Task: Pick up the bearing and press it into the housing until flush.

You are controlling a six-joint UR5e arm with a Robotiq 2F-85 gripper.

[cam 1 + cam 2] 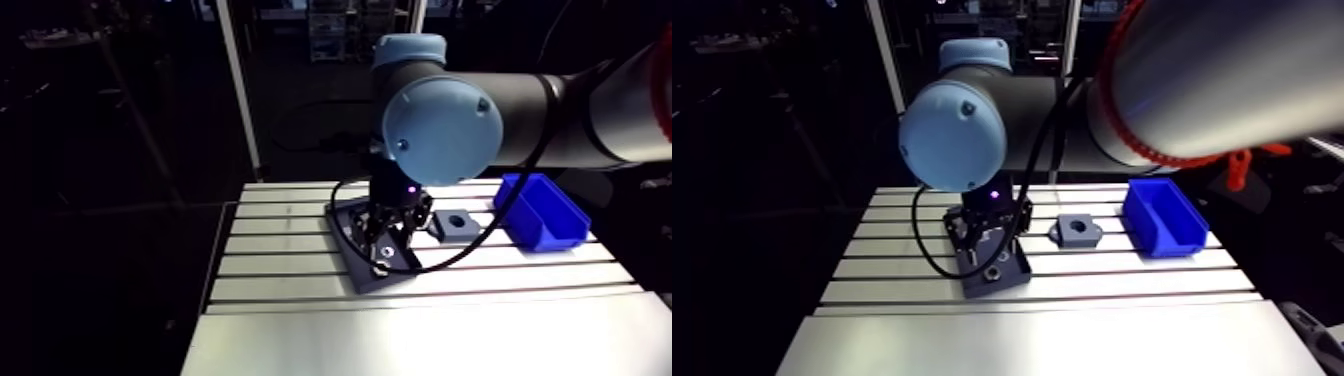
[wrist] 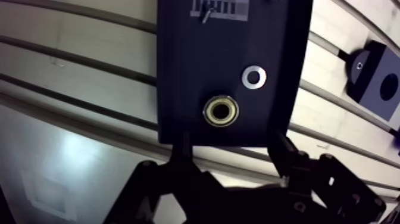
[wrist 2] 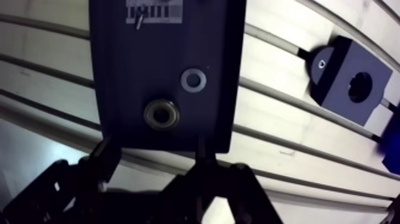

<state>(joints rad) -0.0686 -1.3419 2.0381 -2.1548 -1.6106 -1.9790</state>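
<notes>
Gripper (image 2: 229, 143) hovers low over the near end of the dark plate (image 2: 196, 59). Both fingers are spread wide with nothing between them, so nothing is in hand. The fingertips straddle the plate's near edge, likely lining up for a descent.

The bearing (image 2: 221, 111), a brass-toned ring, lies flat on the plate just ahead of the fingers and roughly centred in the gap. It is not yet grasped. The wide spread probably gives clearance to close on its outer rim.

A silver ring (image 2: 254, 76) lies flat a little farther on and to the right, apart from the bearing. A white label (image 2: 219, 9) sits at the plate's far end.

The housing (image 3: 351, 86), a dark block with its round bore facing up, sits on the slotted table (image 1: 300, 270), farther back and right of the plate and well apart from it. The upward bore suits a straight downward press.

The blue bin (image 1: 540, 210) is right of the housing.

Judgement: pre-grasp stage. Pick and press are both left to do.
</notes>
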